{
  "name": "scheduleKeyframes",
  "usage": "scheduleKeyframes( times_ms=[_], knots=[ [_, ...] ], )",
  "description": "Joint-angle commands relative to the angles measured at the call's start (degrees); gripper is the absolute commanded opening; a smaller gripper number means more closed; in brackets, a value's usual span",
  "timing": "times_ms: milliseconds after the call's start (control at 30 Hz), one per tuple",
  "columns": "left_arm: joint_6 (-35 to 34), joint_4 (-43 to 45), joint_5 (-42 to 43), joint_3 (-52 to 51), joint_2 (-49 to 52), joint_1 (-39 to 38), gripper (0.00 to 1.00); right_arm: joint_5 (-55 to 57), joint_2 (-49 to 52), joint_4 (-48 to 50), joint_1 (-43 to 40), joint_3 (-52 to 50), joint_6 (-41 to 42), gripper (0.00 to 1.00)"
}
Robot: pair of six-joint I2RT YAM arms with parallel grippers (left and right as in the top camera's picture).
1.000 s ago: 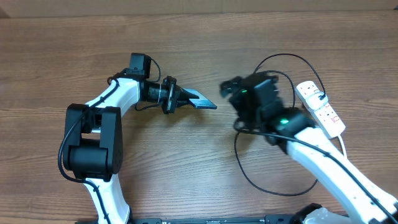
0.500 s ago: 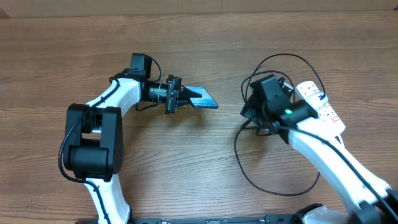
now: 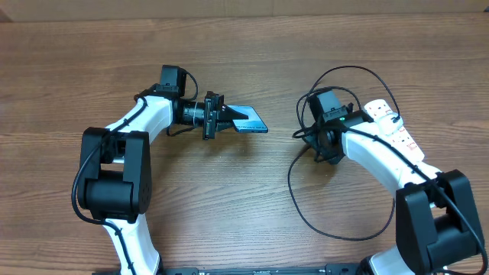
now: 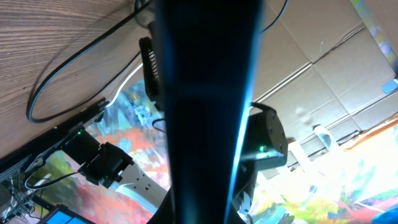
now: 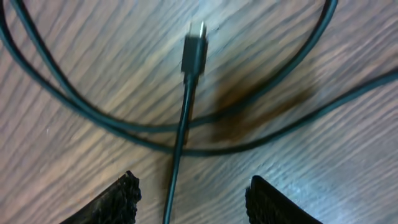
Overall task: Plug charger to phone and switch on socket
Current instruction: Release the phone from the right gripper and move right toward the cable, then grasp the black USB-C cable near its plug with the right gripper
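The charger (image 5: 182, 124) looks light and limp; grasp its stiff connector tip (image 5: 194, 53), lying on the surface (image 5: 348, 186) at 12 o'clock of the released right gripper (image 5: 194, 190). The left gripper (image 3: 226, 121), clenched, holds the probably slippery phone (image 3: 254, 124) at 9 o'clock of it.

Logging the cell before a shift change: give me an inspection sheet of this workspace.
Surface: wooden table, with a dark stain near the connector.
Job's things: phone clamped in the left gripper; charger connector unplugged, lying on the wood; socket on the right side.
Clutter: nothing seen.
Grippers: left gripper shut on the phone; right gripper open over the charger cable.
Cables: black charger cable in loose loops on the table.
Surroundings: cardboard beyond the table.
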Motion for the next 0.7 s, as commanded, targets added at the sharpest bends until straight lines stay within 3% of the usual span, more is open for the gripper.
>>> scheduleKeyframes(
  times_ms=[0,200,400,667],
  knots=[
    [1.9,0.0,3.6,0.0,0.0,-0.1,0.04,-0.5,0.3,2.2,-1.5,-0.1,0.2,0.55],
    [1.9,0.0,3.5,0.0,0.0,-0.1,0.04,-2.6,0.4,3.2,-2.1,-0.1,0.2,0.45],
    [1.9,0.0,3.4,0.0,0.0,-0.1,0.04,-2.8,1.5,3.1,-0.1,-0.2,0.2,0.44],
    [1.9,0.0,3.6,0.0,0.0,-0.1,0.04,-4.4,5.7,2.3,0.2,-0.2,0.3,0.34]
  ],
)
